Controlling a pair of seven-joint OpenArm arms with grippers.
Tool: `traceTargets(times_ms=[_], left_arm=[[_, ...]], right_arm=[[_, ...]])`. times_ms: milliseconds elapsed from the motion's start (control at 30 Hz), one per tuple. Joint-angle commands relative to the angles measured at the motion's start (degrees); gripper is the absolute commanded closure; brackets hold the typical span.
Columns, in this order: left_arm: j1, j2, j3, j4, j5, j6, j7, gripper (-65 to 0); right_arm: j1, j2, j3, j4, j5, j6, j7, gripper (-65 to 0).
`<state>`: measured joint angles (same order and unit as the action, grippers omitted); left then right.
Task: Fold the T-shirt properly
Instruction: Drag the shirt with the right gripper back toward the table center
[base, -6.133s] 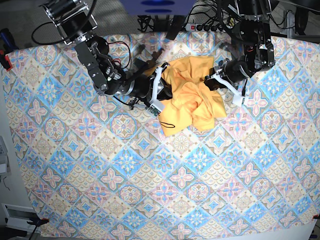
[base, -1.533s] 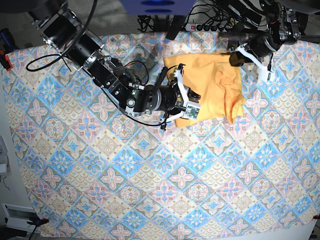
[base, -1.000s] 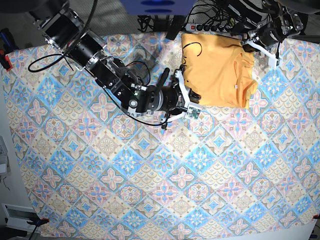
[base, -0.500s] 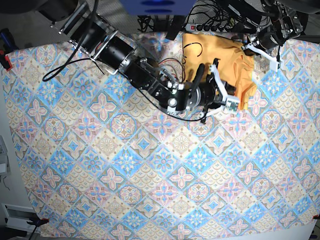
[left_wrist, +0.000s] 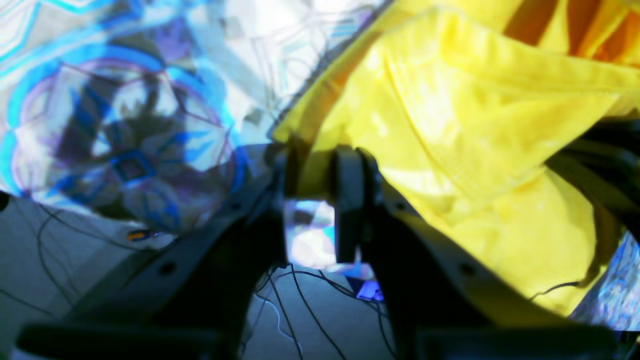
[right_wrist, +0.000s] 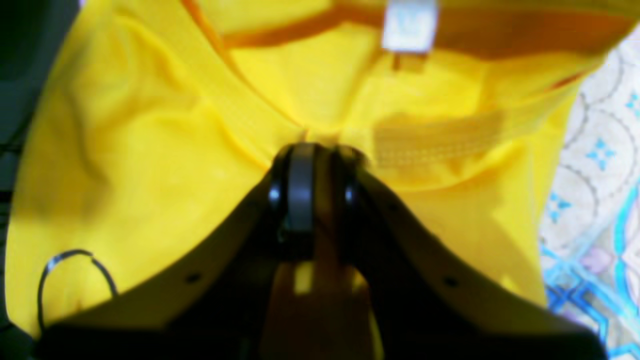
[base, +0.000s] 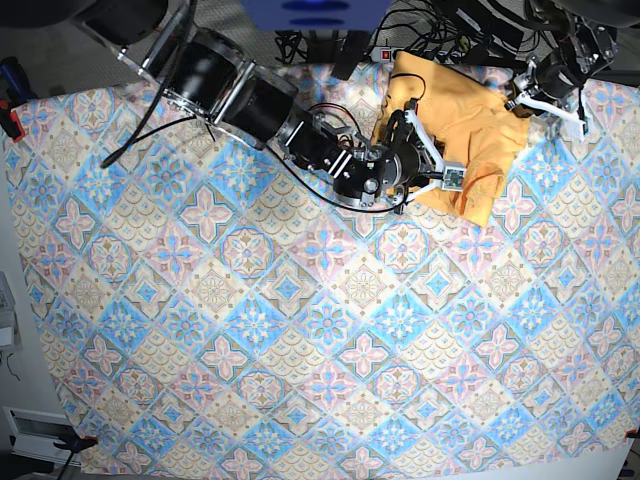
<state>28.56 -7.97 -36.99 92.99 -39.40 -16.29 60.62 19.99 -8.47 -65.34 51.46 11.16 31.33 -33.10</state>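
Observation:
The pale yellow-orange T-shirt (base: 468, 125) lies rumpled at the far right of the table, with its thin black squiggle (base: 413, 82) near its far left edge. My right gripper (base: 432, 165) reaches in from the left and is shut on a fold of the shirt (right_wrist: 150, 150) just below the collar and its white label (right_wrist: 407, 25). My left gripper (base: 538, 100) is at the shirt's far right corner, part open above the edge of the cloth (left_wrist: 450, 125). The squiggle also shows in the right wrist view (right_wrist: 70, 265).
The blue-and-pink patterned tablecloth (base: 300, 330) covers the table. A power strip and tangled cables (base: 400, 52) lie just beyond the far edge, close to the shirt. A red clamp (base: 10, 122) sits at the left edge.
Both grippers have carried the shirt toward the far right corner. The right arm has swung right across the table, and the shirt went from bunched to more spread.

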Motion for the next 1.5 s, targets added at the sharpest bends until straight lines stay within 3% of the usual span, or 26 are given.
traceTargets(times_ms=[0, 500, 867, 1033, 1300, 1467], left_arm=[[-0.82, -0.78, -0.41, 0.94, -0.12, -0.10, -0.71, -13.8], [-9.79, -0.78, 3.10, -1.25, 2.25, -0.01, -0.18, -13.7], [-10.58, 0.36, 3.19, -0.73, 2.43, -0.01, -0.09, -13.7], [-10.84, 1.77, 4.16, 0.50, 2.34, -0.01, -0.09, -13.6], [-10.84, 2.03, 13.04, 5.78, 2.34, -0.01, -0.09, -13.2], [-10.84, 2.12, 16.47, 5.78, 2.34, -0.01, -0.09, -13.2]], right_arm=[[0.80, -0.53, 0.07, -1.22, -1.62, -1.22, -0.79, -7.3], [2.56, 3.85, 18.26, 2.65, -1.62, -1.22, -0.61, -7.3], [2.56, 12.21, 30.13, 3.97, -1.71, -1.31, -0.61, -7.2], [0.89, 14.40, 32.59, 12.41, -1.71, -1.31, -2.55, -7.2], [-0.78, 14.32, 40.42, 23.57, -1.44, -1.31, -5.36, -7.2], [0.63, 9.48, 40.42, 22.87, -1.36, -1.22, -5.36, -7.2]])
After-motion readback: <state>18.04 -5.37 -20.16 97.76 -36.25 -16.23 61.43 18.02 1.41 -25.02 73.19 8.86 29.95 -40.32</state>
